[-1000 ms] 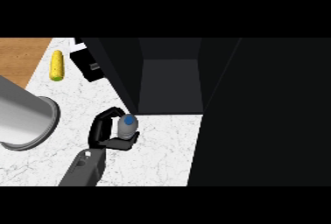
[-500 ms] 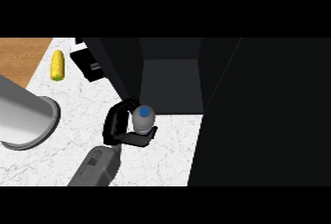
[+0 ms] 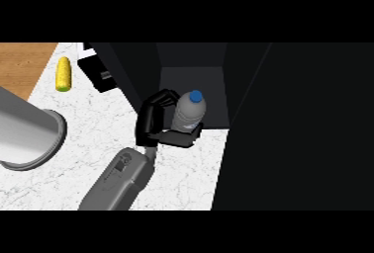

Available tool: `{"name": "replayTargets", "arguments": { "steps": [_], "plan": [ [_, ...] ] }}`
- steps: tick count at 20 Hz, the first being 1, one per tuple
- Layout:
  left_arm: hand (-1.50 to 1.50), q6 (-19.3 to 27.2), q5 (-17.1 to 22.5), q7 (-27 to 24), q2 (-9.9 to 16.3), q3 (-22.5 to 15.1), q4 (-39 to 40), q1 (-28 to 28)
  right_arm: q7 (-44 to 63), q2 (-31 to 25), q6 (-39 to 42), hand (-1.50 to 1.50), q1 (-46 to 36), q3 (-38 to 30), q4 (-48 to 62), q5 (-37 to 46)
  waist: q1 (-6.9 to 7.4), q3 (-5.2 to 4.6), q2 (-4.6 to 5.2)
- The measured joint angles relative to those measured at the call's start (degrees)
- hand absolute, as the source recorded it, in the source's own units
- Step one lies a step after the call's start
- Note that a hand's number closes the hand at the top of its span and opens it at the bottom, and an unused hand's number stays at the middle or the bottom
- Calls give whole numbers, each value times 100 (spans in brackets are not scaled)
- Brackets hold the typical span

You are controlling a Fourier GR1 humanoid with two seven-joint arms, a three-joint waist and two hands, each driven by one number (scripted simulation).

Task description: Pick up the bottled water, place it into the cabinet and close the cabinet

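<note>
The left hand (image 3: 155,123) was wrapped around the bottled water (image 3: 188,112), at the cabinet (image 3: 194,74) opening, toward 12 o'clock. The bottle could have bumped the cabinet wall at 9 o'clock and tipped over.

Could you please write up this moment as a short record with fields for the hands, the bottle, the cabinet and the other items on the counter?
left hand: curled round the bottled water
right hand: not in view
bottled water: upright, blue cap, at the cabinet's opening
cabinet: open, dark inside
corn cob: yellow, lying far left
grey pot: at the left edge
counter: white marble
</note>
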Motion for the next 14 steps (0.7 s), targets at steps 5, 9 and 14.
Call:
{"name": "replayTargets", "arguments": {
  "steps": [5, 9, 14],
  "plan": [
    [150, 527, 170, 289, -1, -183, 410, -654, -178, -79, 93, -150, 163, -107, -17, -77, -33, 0, 10],
    [150, 776, 447, 385, -1, -214, 933, -1166, -105, -88, 123, -150, 135, -198, -31, -110, -52, -1, 20],
    [150, 915, 961, 173, -1, -152, 1719, -1654, -339, -143, 243, -150, 351, -227, -20, -157, -104, -1, 33]
  ]
}}
